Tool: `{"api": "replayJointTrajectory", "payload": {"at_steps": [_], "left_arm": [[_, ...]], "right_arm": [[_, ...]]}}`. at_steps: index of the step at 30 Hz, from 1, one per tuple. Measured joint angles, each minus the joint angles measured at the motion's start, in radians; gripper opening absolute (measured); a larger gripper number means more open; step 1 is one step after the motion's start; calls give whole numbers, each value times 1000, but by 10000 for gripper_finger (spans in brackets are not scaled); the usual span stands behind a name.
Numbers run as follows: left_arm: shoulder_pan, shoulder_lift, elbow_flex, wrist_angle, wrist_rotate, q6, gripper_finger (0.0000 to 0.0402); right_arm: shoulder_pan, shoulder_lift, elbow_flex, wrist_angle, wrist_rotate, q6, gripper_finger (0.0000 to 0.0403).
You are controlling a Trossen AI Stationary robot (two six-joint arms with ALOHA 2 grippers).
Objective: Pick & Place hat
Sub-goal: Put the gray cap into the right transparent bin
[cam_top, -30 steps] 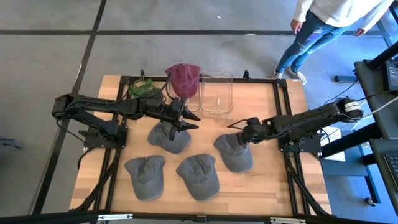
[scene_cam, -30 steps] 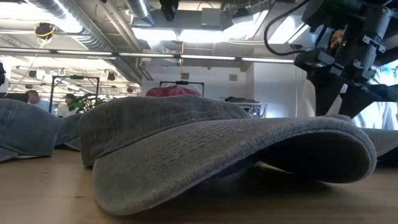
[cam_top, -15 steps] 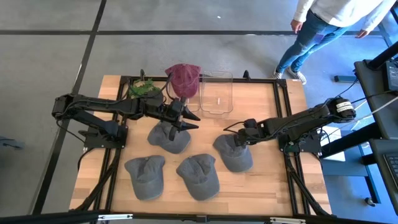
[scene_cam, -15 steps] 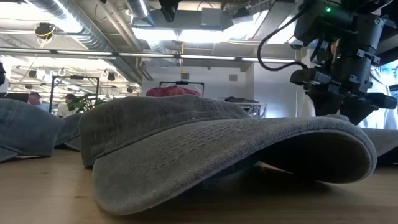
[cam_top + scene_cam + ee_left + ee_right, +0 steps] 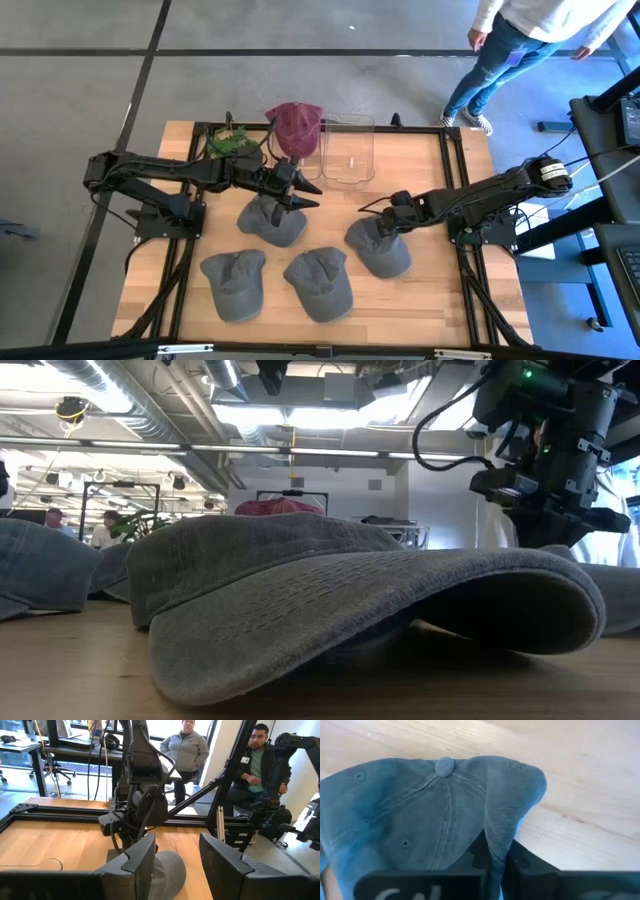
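Observation:
Several grey hats lie on the wooden table [image 5: 430, 290]. My right gripper [image 5: 384, 226] [image 5: 495, 859] is shut on the right grey hat [image 5: 380, 250] [image 5: 420, 815], whose top button [image 5: 444, 766] shows in the right wrist view. My left gripper [image 5: 291, 196] [image 5: 177, 865] hovers open over the back-left grey hat [image 5: 270, 222], nothing between its fingers. Two more grey hats [image 5: 233, 283] [image 5: 319, 283] rest brim-down near the front; one [image 5: 340, 610] fills the low view. A maroon hat [image 5: 294, 127] sits at the back. My right gripper pinches a raised fold of the hat's crown [image 5: 496, 837] between its two fingers [image 5: 521, 859], a little to one side of the top button. The fingers come slanting down from the table's right side. The hat's brim and the rest of its crown lie on the table.
A clear plastic bin [image 5: 348, 150] stands at the back middle beside the maroon hat, and a green thing [image 5: 230, 142] lies at the back left. A person [image 5: 520, 40] stands beyond the far right corner; two more people [image 5: 220, 765] show behind the table.
My right gripper has come down onto the right grey hat and shut, gathering a fold of its crown between the fingers. The hat stays on the table. My left arm has kept still.

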Motion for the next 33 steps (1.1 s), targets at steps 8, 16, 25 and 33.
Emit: {"api": "replayJointTrajectory", "payload": {"at_steps": [8, 16, 25, 33], "left_arm": [[0, 0, 0, 20, -22, 0, 160], [0, 0, 0, 39, -136, -67, 182], [-1, 0, 0, 77, -186, -188, 235], [-2, 0, 0, 84, -193, -287, 236]], "right_arm": [[31, -39, 165, -151, 107, -137, 13], [60, -41, 400, -287, 249, -275, 12], [69, -41, 575, -265, 442, -449, 12], [69, -40, 624, -107, 512, -624, 12]]}}
